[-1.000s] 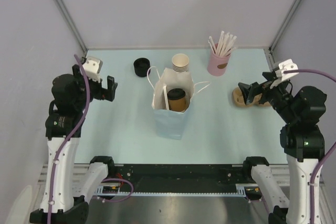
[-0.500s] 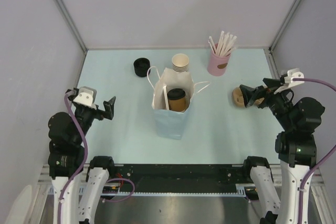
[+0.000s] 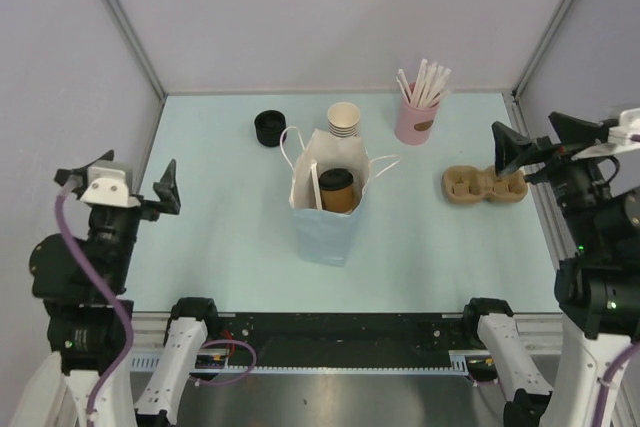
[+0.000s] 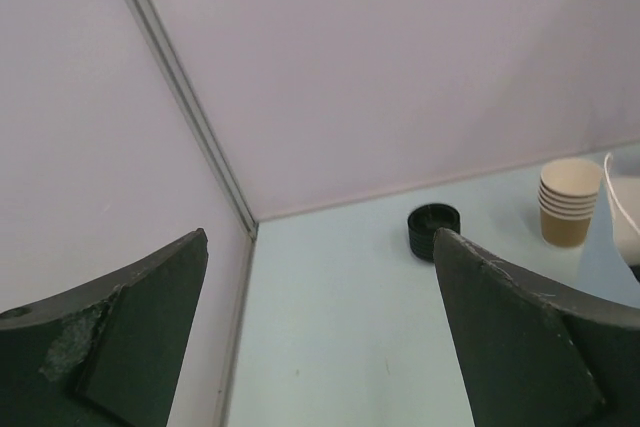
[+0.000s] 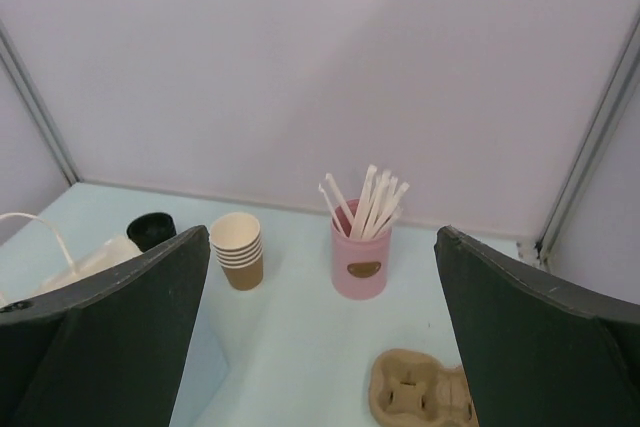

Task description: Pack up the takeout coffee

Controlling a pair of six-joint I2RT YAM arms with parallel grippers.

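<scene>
1. The takeout coffee [image 3: 336,185], black lid on, stands upright inside the white paper bag [image 3: 322,232] in the middle of the pale blue table [image 3: 220,237], with a white stick [image 3: 316,187] just beside it in the bag
2. The left gripper [image 3: 125,179] hangs at the table's left edge, jaws spread wide and holding nothing, well apart from the bag
3. The right gripper [image 3: 538,142] sits over the right edge, jaws likewise spread and empty, near the cardboard cup carrier [image 3: 485,185]
4. Behind the bag is a stack of lidless cups [image 3: 343,119], with black lids [image 3: 270,128] to its left and a pink cup of sticks [image 3: 417,112] to its right
</scene>
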